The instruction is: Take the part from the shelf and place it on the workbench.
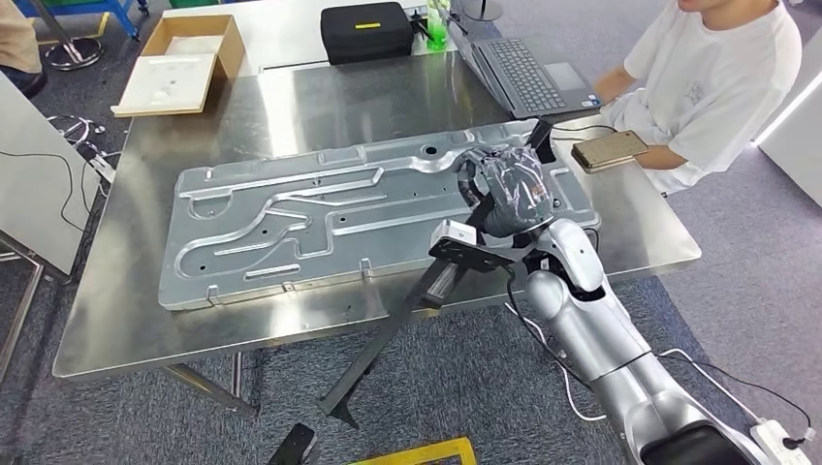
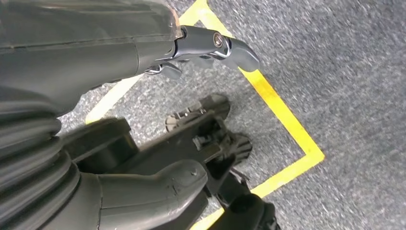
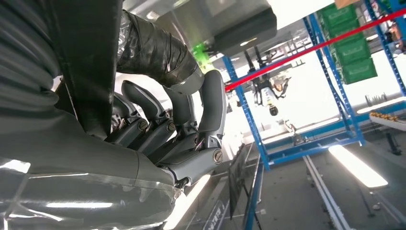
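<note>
I see the right hand [image 1: 504, 194] above the workbench [image 1: 388, 97], over its near right part, wrapped around the part [image 1: 388, 339], a long flat black bar. In the right wrist view the dark fingers [image 3: 210, 110] curl round the bar [image 3: 91, 62], so the grasp is firm. The bar's upper end points toward the bench's right side. The rest slants down past the near edge of the bench, and its lower tip hangs over the grey carpet in front of the bench. It is not lying on the bench.

On the middle of the bench lies a large stamped metal panel [image 1: 291, 223], and the hand is above its right end. A laptop [image 1: 519, 73] sits at the far right of the bench, a phone [image 1: 609, 149] at the right edge, a black case [image 1: 366, 32] at the far side and a cardboard box [image 1: 184, 58] at the far left corner. A person [image 1: 717, 77] in white sits at the bench's right side.

The left hand [image 2: 119, 52] hangs over carpet marked with yellow tape [image 2: 282, 115], fingers apart, holding nothing.
</note>
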You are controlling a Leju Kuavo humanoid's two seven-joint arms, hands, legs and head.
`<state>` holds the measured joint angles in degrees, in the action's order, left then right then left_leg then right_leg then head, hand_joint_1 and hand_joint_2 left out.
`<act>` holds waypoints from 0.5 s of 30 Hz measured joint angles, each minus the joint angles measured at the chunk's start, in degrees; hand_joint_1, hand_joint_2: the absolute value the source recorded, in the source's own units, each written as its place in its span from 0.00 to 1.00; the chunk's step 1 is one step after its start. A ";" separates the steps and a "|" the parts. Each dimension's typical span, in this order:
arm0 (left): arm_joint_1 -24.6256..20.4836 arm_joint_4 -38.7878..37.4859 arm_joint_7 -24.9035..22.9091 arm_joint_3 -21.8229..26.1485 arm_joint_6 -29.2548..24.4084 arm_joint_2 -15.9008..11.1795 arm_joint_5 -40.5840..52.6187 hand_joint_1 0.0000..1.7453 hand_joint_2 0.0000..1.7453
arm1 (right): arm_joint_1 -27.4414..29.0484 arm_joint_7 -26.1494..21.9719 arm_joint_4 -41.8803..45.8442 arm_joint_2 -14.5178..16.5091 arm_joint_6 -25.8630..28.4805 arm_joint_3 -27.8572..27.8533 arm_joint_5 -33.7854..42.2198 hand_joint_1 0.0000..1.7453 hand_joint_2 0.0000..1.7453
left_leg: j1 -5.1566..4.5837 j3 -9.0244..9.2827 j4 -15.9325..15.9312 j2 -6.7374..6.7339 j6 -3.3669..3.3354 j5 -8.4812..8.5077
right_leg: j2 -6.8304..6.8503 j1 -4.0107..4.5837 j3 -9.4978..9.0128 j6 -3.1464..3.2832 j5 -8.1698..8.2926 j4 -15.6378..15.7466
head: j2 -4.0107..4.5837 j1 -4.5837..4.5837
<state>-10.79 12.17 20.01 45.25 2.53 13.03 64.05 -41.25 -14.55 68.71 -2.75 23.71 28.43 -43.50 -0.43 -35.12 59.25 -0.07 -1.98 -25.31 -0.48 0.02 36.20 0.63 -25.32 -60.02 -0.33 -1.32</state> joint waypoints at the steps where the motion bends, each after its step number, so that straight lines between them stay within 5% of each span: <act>1: -0.01 0.00 -0.05 0.01 0.20 -0.01 -0.07 0.00 1.00 | -0.02 -0.06 0.04 -0.01 0.07 0.02 -0.02 1.00 1.00 | 0.15 0.26 -0.47 -0.03 -0.09 0.24 | 0.06 -0.04 -0.07 -0.33 -0.06 0.03 | 0.00 -0.01; 3: -0.13 0.00 -0.09 0.02 0.54 -0.02 -0.20 0.00 1.00 | -0.23 -0.22 0.14 -0.03 0.34 0.01 -0.07 1.00 1.00 | 0.54 0.92 -1.58 -0.12 -0.42 0.75 | 0.14 -0.05 0.66 -0.95 -1.40 -1.83 | 0.00 -0.02; 6: -0.39 0.00 -0.12 0.02 0.80 -0.02 -0.21 0.00 1.00 | -0.22 -0.32 0.16 -0.05 0.90 0.01 -0.25 1.00 1.00 | 0.70 1.19 -1.99 -0.20 -0.69 0.91 | 0.17 -0.54 5.47 -1.71 -5.94 -11.46 | 0.00 -0.03; 8: -0.38 0.00 -0.18 0.02 0.77 -0.01 -0.06 0.00 1.00 | 0.14 -0.36 0.16 -0.07 1.44 0.01 -0.94 1.00 1.00 | 0.79 1.19 -1.83 -0.19 -0.57 0.74 | 0.23 -1.06 7.24 -2.24 -5.96 -14.41 | 0.00 -0.03; 12: -0.36 0.00 -0.28 0.00 0.09 0.21 0.37 0.00 1.00 | 0.23 -0.36 0.19 -0.27 2.95 0.01 -2.94 1.00 1.00 | 1.06 1.00 -0.45 0.01 0.53 -0.32 | 0.52 -1.62 1.68 -2.64 0.23 -2.70 | 0.00 0.00; 15: -0.46 -0.01 -0.39 0.00 -0.74 0.28 0.35 0.00 1.00 | 0.43 -0.20 0.24 -0.51 3.43 0.04 -3.64 1.00 1.00 | 0.84 0.80 -0.10 0.01 1.47 -0.61 | 0.35 -1.25 0.85 -1.70 0.24 -0.48 | 0.00 0.08</act>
<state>-11.25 12.16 19.61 45.25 1.79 13.31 64.40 -40.82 -14.75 68.95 -3.26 27.15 28.47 -47.14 0.41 -34.32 59.16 -0.06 -0.51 -25.93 -0.14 -1.23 37.05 -1.07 -25.07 -60.50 -0.33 -1.24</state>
